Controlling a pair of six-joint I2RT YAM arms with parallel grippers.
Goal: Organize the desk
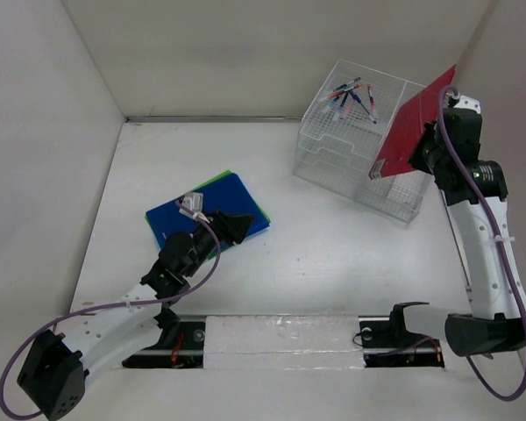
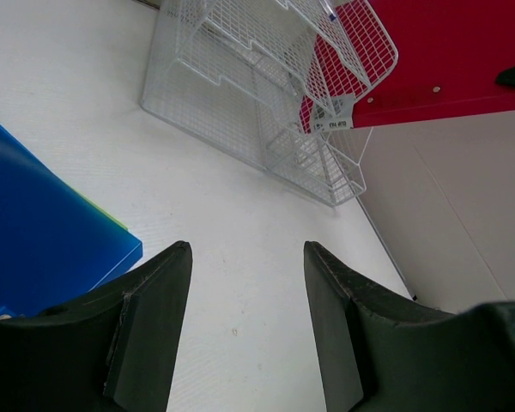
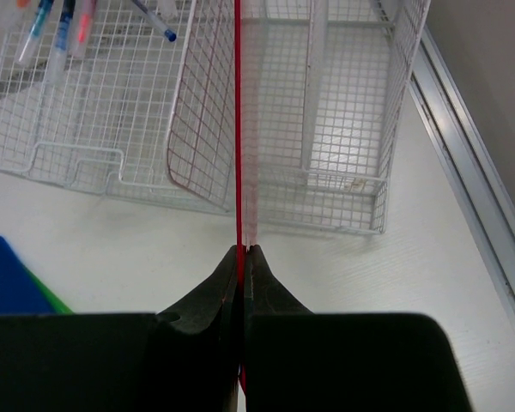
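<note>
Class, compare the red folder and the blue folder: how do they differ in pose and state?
The red folder is up on edge at the wire rack; the blue folder lies flat on the desk. The right gripper pinches the red one; the blue one is unheld. Both are thin, flat.

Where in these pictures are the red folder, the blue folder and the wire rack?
Red folder [image 1: 414,123]: top view, middle of its red face.
Blue folder [image 1: 242,198]: top view, bare far corner of its cover.
Wire rack [image 1: 337,153]: top view, its front mesh wall.
</note>
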